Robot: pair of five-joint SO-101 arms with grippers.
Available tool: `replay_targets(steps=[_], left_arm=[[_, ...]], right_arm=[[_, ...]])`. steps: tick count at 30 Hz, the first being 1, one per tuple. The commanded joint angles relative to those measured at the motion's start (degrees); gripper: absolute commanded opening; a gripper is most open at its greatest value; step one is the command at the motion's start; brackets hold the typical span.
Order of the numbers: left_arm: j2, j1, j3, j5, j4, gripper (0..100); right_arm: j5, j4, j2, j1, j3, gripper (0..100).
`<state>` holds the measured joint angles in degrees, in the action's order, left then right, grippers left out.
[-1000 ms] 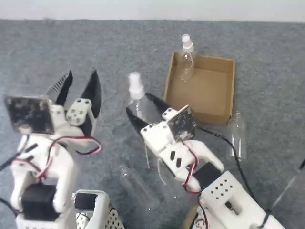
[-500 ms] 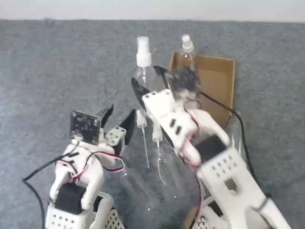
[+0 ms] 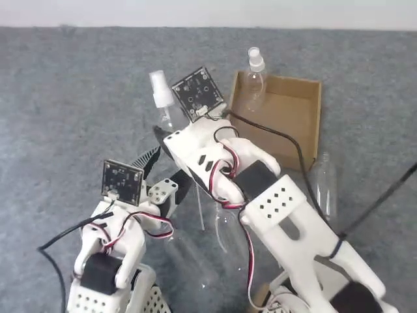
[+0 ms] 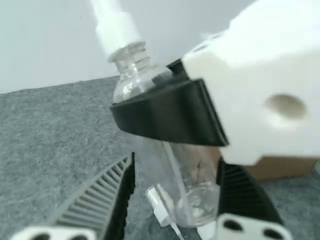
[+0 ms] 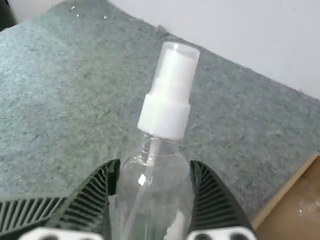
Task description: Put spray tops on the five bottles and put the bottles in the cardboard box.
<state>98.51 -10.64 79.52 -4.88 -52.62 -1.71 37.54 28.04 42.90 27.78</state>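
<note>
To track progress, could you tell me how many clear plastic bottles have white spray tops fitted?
2. One bottle stands in the brown cardboard box, far corner; the other is in the right gripper, left of the box. Arms may hide others.

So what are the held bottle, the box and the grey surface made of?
The held bottle looks like clear glossy plastic: you see straight through it. Its spray top seems opaque white plastic. The cardboard box looks matte brown, plain cardboard. The grey surface looks like fuzzy carpet or felt.
</note>
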Motion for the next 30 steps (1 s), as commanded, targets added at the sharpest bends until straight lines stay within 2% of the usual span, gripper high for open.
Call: replay_targets(steps=[1, 12, 16, 25, 30], left_arm=[[0.9, 0.0, -0.3, 0.3, 1.5, 25], [0.9, 0.0, 0.8, 2.1, 1.8, 25], [0.9, 0.0, 0.8, 2.1, 1.8, 25], [1.1, -0.2, 0.9, 2.1, 1.5, 25], [1.1, -0.4, 2.2, 2.2, 2.3, 25]], right_arm=[[-0.3, 2.8, 5.2, 0.1, -4.0, 0.6], [0.2, 8.1, 10.0, 0.0, -4.0, 0.6], [5.3, 8.6, 10.9, -2.8, -4.0, 0.6], [11.7, 7.5, 12.5, -18.1, -4.3, 0.6], [12.6, -2.0, 9.8, -29.8, -2.1, 0.6]])
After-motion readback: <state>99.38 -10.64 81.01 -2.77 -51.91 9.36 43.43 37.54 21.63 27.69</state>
